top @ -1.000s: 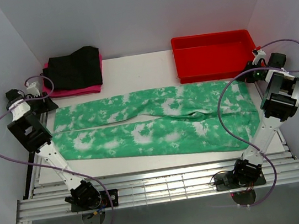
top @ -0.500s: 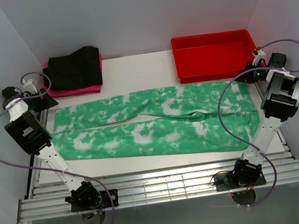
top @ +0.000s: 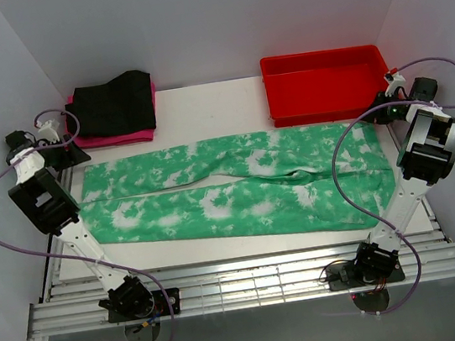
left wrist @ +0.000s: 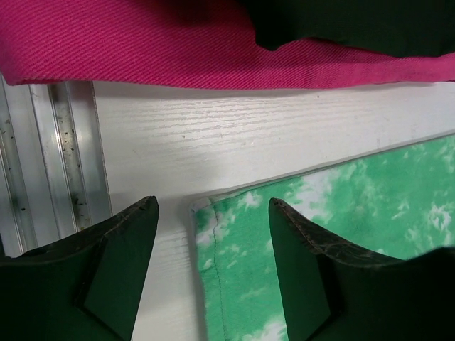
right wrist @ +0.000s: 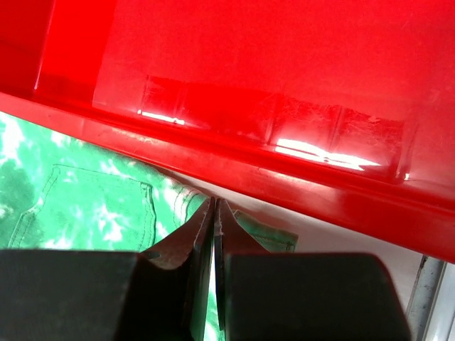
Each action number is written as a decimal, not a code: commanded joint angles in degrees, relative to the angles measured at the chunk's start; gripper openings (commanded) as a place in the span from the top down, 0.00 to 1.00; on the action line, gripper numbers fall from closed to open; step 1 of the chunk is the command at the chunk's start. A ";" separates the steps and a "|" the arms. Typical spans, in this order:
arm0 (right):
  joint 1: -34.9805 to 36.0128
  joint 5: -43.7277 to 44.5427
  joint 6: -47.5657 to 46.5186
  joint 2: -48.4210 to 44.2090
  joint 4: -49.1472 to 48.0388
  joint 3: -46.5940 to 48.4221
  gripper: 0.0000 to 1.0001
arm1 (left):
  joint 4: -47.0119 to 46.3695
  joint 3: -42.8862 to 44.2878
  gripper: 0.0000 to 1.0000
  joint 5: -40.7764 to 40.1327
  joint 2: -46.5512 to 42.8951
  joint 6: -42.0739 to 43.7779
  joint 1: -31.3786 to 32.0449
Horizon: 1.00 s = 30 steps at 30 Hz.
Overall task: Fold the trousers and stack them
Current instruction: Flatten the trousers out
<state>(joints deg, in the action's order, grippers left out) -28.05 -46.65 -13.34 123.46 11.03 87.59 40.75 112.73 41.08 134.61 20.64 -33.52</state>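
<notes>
The green tie-dye trousers [top: 230,189] lie flat across the table, legs to the left and waist to the right. My left gripper [top: 71,155] is open and hovers over the far leg's cuff corner [left wrist: 213,213], with one finger [left wrist: 117,263] over bare table and the other finger [left wrist: 306,263] over the fabric. My right gripper [top: 377,115] is shut, its tips [right wrist: 215,202] just above the waistband corner [right wrist: 274,238] beside the red bin. A back pocket [right wrist: 85,206] shows to its left. I see no fabric between the shut jaws.
A red bin [top: 325,82] stands at the back right, its wall [right wrist: 249,149] right in front of my right gripper. A folded black garment [top: 112,104] lies on a pink one [top: 121,138] at the back left; the pink edge [left wrist: 142,50] is close beyond my left gripper.
My left arm has shifted a little left and back near the cuff corner. My right wrist has hardly moved. The trousers have not moved.
</notes>
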 commanded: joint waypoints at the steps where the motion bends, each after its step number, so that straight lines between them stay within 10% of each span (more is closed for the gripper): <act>1: -0.86 -1.42 -0.89 -2.08 1.98 2.67 0.92 | 0.65 -0.67 0.26 -3.01 -0.31 0.72 0.29; 15: -0.86 -1.86 -2.92 -3.49 4.44 3.20 0.92 | 1.78 -1.37 0.46 -3.47 1.10 0.27 1.35; 30: -0.95 -2.30 -3.53 -4.46 5.23 3.38 0.92 | 1.79 -5.15 0.43 -1.88 -2.33 -1.31 1.35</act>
<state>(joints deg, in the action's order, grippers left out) -28.08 -47.33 -16.71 122.21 16.16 88.40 40.12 109.08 39.31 134.91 19.99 -32.14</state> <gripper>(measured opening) 0.078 0.579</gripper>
